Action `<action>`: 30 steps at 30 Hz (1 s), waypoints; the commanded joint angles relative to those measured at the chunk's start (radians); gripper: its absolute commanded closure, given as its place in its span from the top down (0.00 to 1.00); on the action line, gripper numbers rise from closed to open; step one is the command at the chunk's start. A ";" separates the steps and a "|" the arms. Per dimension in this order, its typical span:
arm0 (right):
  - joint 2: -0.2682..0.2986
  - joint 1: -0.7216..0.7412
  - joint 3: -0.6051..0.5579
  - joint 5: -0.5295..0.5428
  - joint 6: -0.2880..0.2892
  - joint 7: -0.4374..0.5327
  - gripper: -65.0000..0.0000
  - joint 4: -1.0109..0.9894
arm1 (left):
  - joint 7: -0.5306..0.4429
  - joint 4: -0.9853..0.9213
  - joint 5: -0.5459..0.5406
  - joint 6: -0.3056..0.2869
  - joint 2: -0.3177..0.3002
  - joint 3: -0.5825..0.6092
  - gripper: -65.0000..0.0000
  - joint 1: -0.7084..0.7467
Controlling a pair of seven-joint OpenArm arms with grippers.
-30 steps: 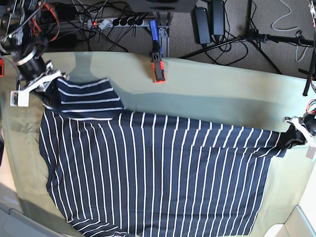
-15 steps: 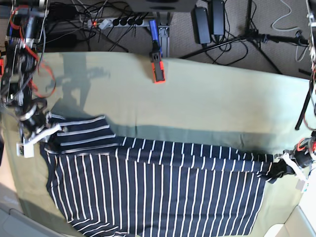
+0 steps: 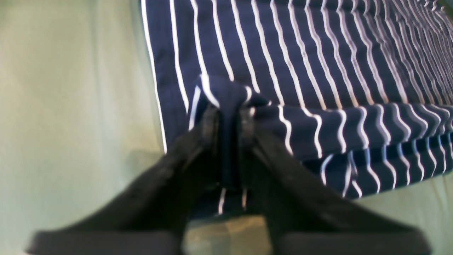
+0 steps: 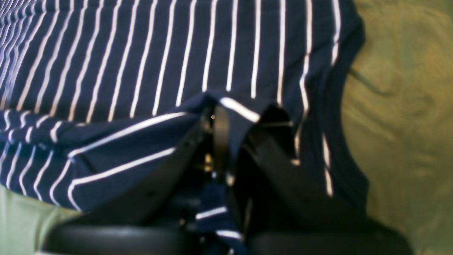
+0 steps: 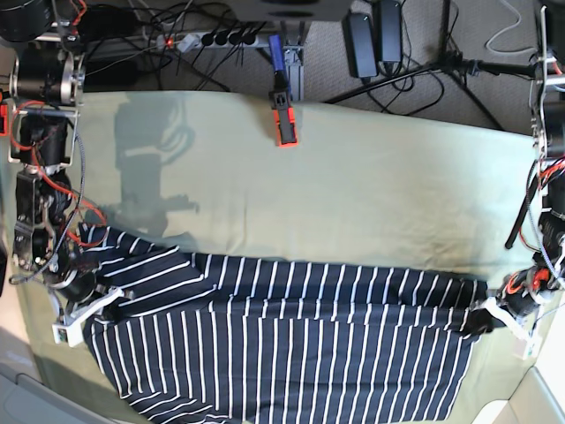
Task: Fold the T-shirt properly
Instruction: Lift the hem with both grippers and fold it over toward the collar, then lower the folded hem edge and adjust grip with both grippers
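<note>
The pale green cloth [image 5: 353, 185] covers the whole work surface, and everything here is placed against it. The T-shirt [image 5: 282, 353] lies across the near half of that cloth, spread wide from one side to the other, its far part doubled over toward the near side so that a long folded band runs across the cloth's middle; the far half of the cloth is bare up to the orange clamp [image 5: 284, 124] at its far edge. The shirt's near hem runs off the bottom of the base view, so its limit there cannot be told. At the cloth's left side in the base view, the right gripper [image 4: 230, 141] sits at the end of the folded band, its jaws pressed together on a bunched corner of striped fabric, with the shirt's curved edge and a strip of bare cloth just beside it. At the cloth's opposite side, the left gripper [image 3: 228, 120] stands at the other end of the band; its jaws are narrow, with a raised pinch of the T-shirt between them, touching both fingertips [image 3: 209, 122], though whether they press it firmly cannot be told. Beside that gripper the shirt's straight side edge leaves an open margin of green cloth out to the table's side.
</note>
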 commanded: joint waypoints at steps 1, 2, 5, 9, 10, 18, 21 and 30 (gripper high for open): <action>0.013 0.048 -0.009 -0.010 0.031 0.035 0.00 -0.004 | -0.027 0.013 -0.014 -0.010 -0.019 -0.006 0.29 -0.037; 0.007 0.061 -0.020 -0.030 0.031 0.052 0.00 -0.022 | -0.027 0.013 -0.013 -0.010 -0.019 -0.006 0.35 -0.037; -0.012 0.079 -0.030 -0.080 0.030 0.116 0.18 -0.056 | -0.027 0.013 -0.013 -0.010 -0.019 -0.006 0.51 -0.037; -0.023 0.077 -0.029 -0.087 0.016 0.122 0.66 -0.058 | -0.018 0.013 -0.013 0.034 -0.021 -0.007 0.56 -0.037; -0.023 0.077 -0.027 -0.088 0.014 0.122 0.68 -0.058 | -0.010 0.013 -0.013 0.043 -0.023 -0.008 0.56 -0.037; -0.022 0.069 0.265 -0.114 -0.008 -0.123 0.68 -0.055 | 0.226 0.014 -0.228 -0.007 -0.079 -0.108 0.56 -0.030; -0.019 0.035 0.431 -0.100 -0.007 -0.165 0.67 -0.054 | 0.285 0.014 -0.302 -0.010 -0.103 -0.144 0.56 -0.027; -0.013 -0.106 0.649 0.029 0.005 -0.182 0.67 -0.054 | 0.375 0.014 -0.447 -0.010 -0.137 -0.144 0.56 0.003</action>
